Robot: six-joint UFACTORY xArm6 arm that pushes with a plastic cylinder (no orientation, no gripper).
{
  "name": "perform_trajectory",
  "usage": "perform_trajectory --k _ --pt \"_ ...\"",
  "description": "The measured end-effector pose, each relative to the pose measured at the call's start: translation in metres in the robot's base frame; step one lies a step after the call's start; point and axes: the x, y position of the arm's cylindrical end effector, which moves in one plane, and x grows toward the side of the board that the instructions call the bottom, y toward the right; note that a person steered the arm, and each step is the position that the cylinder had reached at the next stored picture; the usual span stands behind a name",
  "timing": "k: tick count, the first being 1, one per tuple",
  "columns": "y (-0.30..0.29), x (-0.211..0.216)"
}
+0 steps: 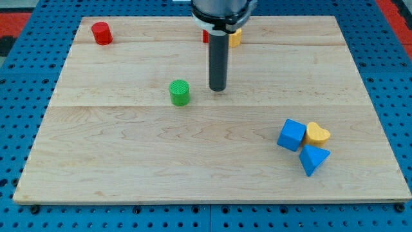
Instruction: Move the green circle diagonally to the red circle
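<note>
Just above the seam across the middle of the wooden board, the green circle stands upright on its flat end, a short cylinder with its long axis vertical and its ribbed round top facing up; being round, it points no particular way across the board. It sits a little to the view's left of centre. Just beside it, to the view's right and slightly higher, my tip rests at the board's surface, apart from the green block with a narrow strip of wood between them. This arm carries only a straight dark rod, so it has no jaws to be spread or pressed together.

The red circle stands upright near the board's top left corner, well apart from the green one, up and to the view's left of it. Behind the rod, at the top edge, a yellow block and a sliver of a red block show, their shapes hidden. Toward the bottom right, a blue cube, a yellow heart and a blue triangle cluster together, touching or nearly so.

The board is pale planks, lying on a blue pegboard table dotted with holes.
</note>
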Motion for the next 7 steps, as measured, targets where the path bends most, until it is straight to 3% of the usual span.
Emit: perform_trajectory --k 4,6,7 --pt "-0.036 0.012" --pt "-0.042 0.038" --pt "-0.080 0.029"
